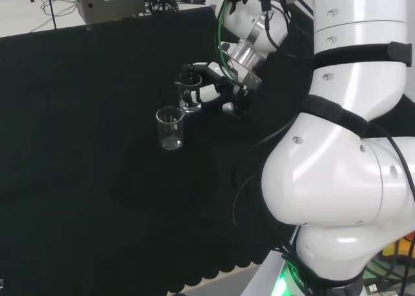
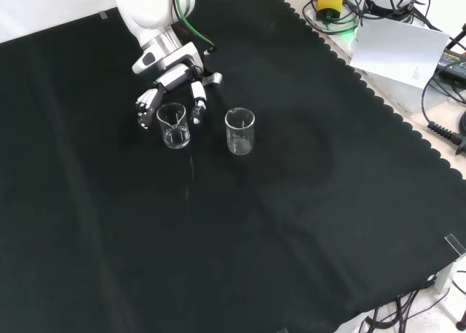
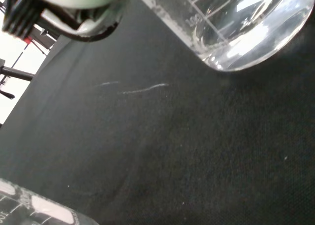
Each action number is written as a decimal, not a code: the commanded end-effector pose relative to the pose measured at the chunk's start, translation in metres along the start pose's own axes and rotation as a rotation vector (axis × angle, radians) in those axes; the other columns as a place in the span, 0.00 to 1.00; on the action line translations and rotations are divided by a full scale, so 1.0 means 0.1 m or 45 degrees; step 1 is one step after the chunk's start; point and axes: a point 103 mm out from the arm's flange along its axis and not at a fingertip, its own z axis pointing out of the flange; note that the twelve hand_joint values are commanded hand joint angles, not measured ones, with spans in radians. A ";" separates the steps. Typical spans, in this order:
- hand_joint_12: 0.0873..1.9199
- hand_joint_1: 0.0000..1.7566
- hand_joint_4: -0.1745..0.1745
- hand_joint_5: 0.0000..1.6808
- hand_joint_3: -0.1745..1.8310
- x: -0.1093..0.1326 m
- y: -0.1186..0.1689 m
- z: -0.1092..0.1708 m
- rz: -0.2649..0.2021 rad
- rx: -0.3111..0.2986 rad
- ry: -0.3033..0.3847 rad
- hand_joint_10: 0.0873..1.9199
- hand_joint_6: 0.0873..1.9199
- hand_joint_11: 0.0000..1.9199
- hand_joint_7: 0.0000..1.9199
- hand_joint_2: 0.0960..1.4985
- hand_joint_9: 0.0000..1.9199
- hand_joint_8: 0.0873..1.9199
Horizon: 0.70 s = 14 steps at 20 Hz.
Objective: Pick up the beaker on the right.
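Observation:
Two clear empty beakers stand upright on the black cloth. In the front view one beaker (image 2: pixel 173 125) sits between the fingers of the black and white hand (image 2: pixel 173 81), which reaches down from the top; the other beaker (image 2: pixel 239 130) stands alone to its right. In the head view the hand (image 1: pixel 214 92) flanks the farther beaker (image 1: pixel 189 92), with the other beaker (image 1: pixel 170 127) nearer and to the left. The fingers (image 2: pixel 196 108) reach down either side of the glass, relaxed and not closed on it. The wrist view shows that beaker's base (image 3: pixel 246 33) resting on the cloth.
The arm's big white links (image 1: pixel 350 153) stand at the head view's right. Black cloth (image 2: pixel 240 231) spreads wide around both beakers. Cables, a paper sheet (image 2: pixel 400 49) and gear lie beyond the cloth's scalloped edge at the front view's upper right.

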 end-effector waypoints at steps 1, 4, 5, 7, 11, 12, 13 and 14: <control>0.71 0.53 0.44 0.29 0.39 0.00 0.05 0.10 -0.005 0.013 0.037 0.29 0.00 0.04 0.15 0.29 0.23 0.32; 0.71 0.53 0.44 0.29 0.39 -0.04 0.05 0.11 0.006 -0.010 0.061 0.29 0.00 0.04 0.15 0.29 0.23 0.32; 0.71 0.53 0.44 0.29 0.39 -0.04 0.06 0.12 0.008 -0.017 0.069 0.29 0.00 0.05 0.15 0.29 0.23 0.32; 0.71 0.53 0.44 0.29 0.39 -0.04 0.06 0.12 0.009 -0.029 0.086 0.29 0.00 0.05 0.16 0.28 0.24 0.32; 0.70 0.53 0.44 0.32 0.39 -0.04 0.07 0.12 0.010 -0.047 0.134 0.28 0.00 0.06 0.17 0.28 0.25 0.32; 0.70 0.53 0.45 0.34 0.39 -0.03 0.08 0.12 0.005 -0.047 0.142 0.28 0.01 0.07 0.18 0.28 0.26 0.32; 0.70 0.53 0.45 0.35 0.39 -0.02 0.08 0.11 0.000 -0.041 0.146 0.28 0.03 0.07 0.19 0.28 0.27 0.32; 0.69 0.53 0.45 0.35 0.39 -0.01 0.09 0.11 -0.006 -0.027 0.146 0.26 0.07 0.08 0.20 0.28 0.28 0.31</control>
